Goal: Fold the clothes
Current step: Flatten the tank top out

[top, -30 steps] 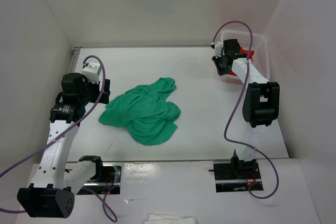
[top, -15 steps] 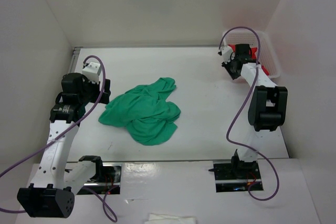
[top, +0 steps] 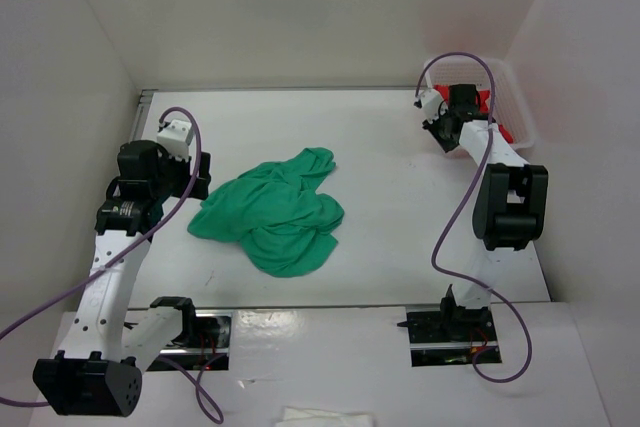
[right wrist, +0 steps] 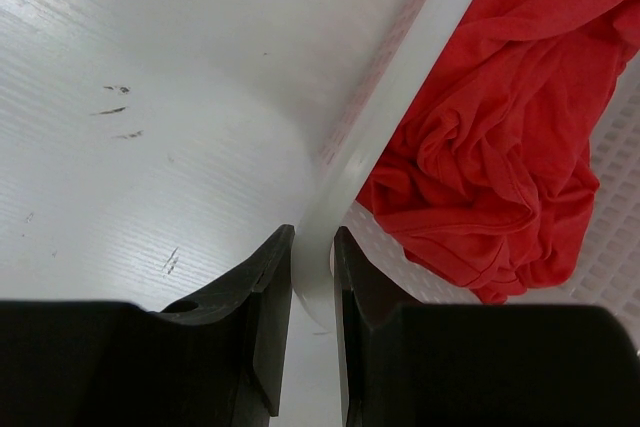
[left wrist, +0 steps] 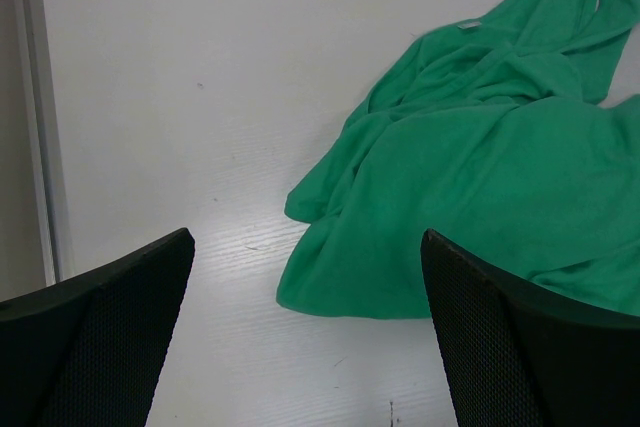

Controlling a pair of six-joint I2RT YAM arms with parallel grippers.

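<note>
Crumpled emerald-green thin T-shirt [top: 272, 214] lies unfolded, centre-left on white desk [top: 400, 217]. Left gripper [left wrist: 307, 245] wide, empty, beside it. Right gripper [right wrist: 312, 239] pinches rim of white plastic basket [right wrist: 400, 97], far right; any pull could tip it, spilling red garment [right wrist: 490, 147].

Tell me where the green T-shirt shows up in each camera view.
Top view: green T-shirt, crumpled, left of centre.
Left wrist: upper right, beyond the open left hand.
Right wrist: not in it; the right hand grips a basket rim.
Shared landmark: the white table.
</note>
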